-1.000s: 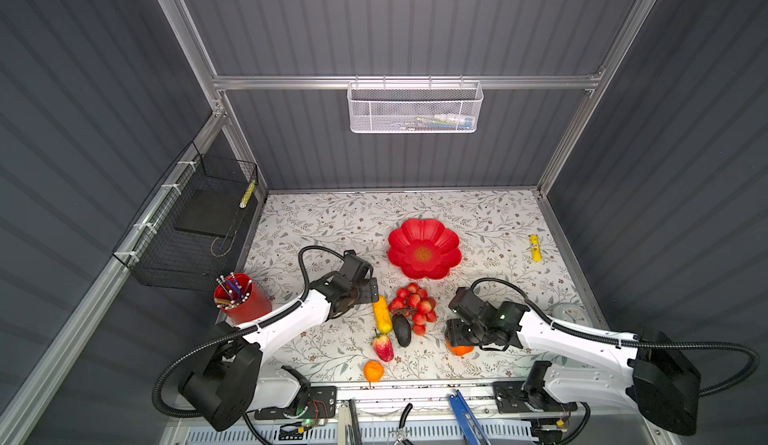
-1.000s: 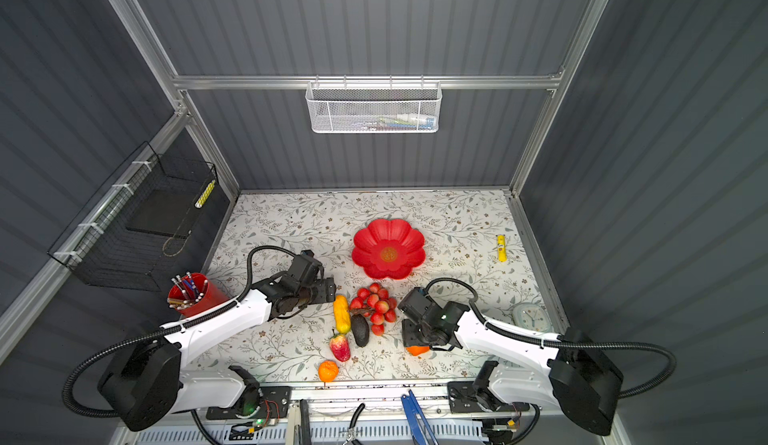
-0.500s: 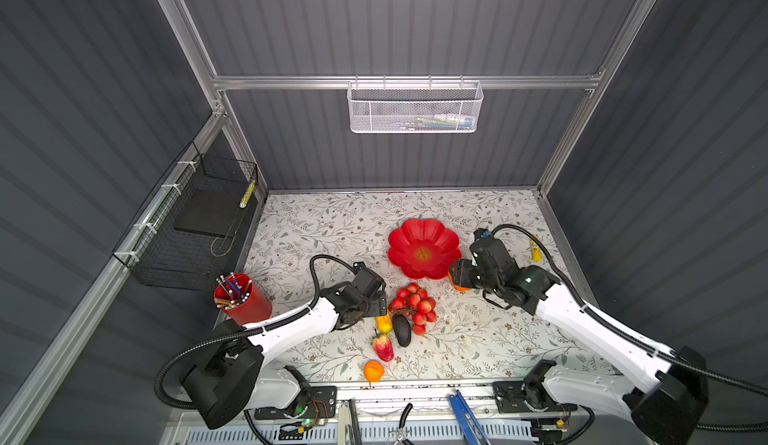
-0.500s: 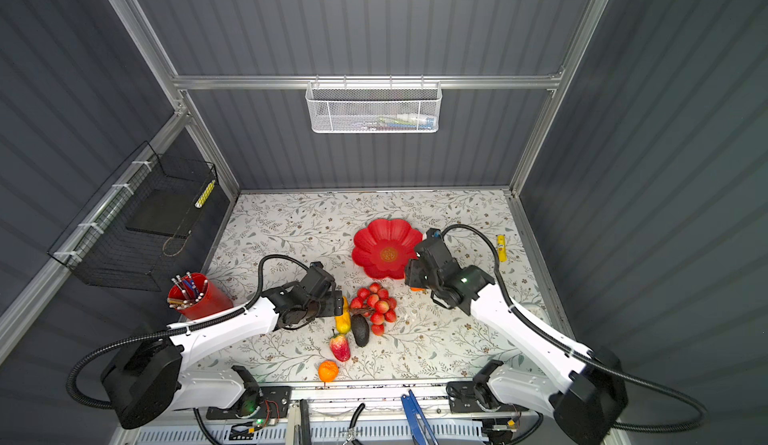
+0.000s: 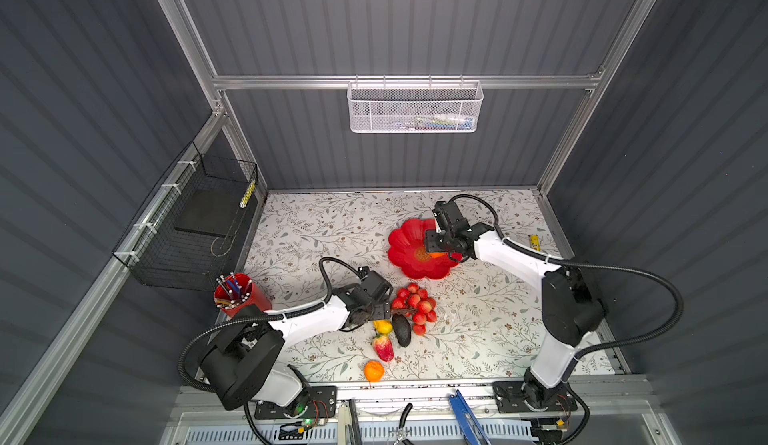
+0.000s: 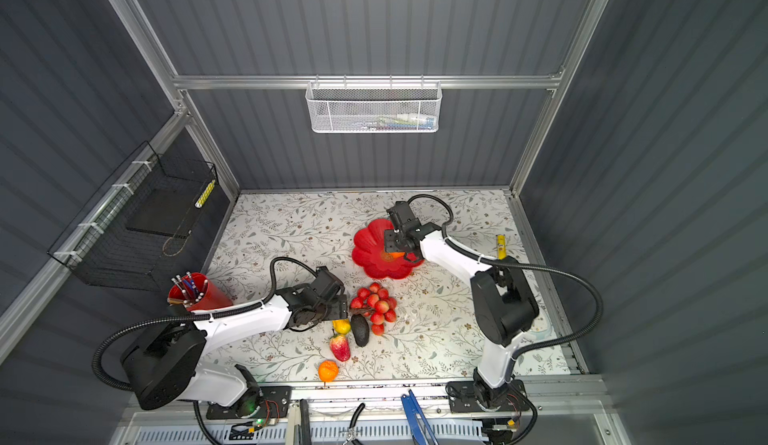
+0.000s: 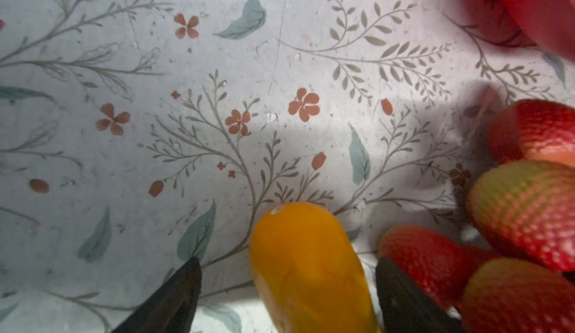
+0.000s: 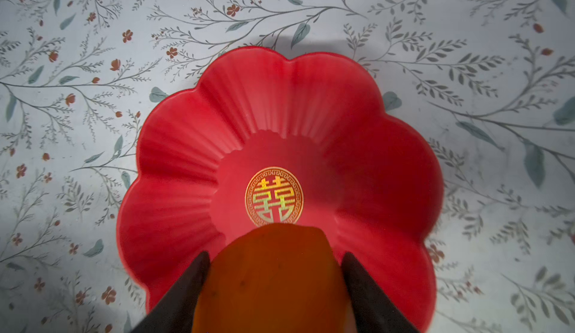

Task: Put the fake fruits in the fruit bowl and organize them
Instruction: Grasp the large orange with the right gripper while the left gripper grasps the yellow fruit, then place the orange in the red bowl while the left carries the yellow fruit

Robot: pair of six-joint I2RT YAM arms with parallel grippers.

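My right hand (image 8: 275, 253) is closed on the blocky orange fruit (image 8: 270, 281). In the right wrist view both fingers press against its sides. It holds the fruit over the fruit bowl (image 5: 405, 251), at the right part of the dish, just beside the golden mark in the centre. I cannot tell whether the fruit touches the bowl or hangs a little above it. The bowl stands on the flowered surface (image 5: 316, 231), toward the far side and a little right of the middle.

My left hand (image 7: 286, 260) is wide, with one finger on each side of the yellow oblong fruit (image 7: 308, 269). I see a gap at both sides, so it grips nothing. This fruit lies on the surface near the middle. The lychee bunch (image 5: 413, 308) lies just right of it. The avocado (image 5: 402, 330) is beside it on the near right and the strawberry (image 5: 383, 347) is nearer again. The small orange (image 5: 373, 370) lies alone close to the near edge. These five fruits are outside the bowl.
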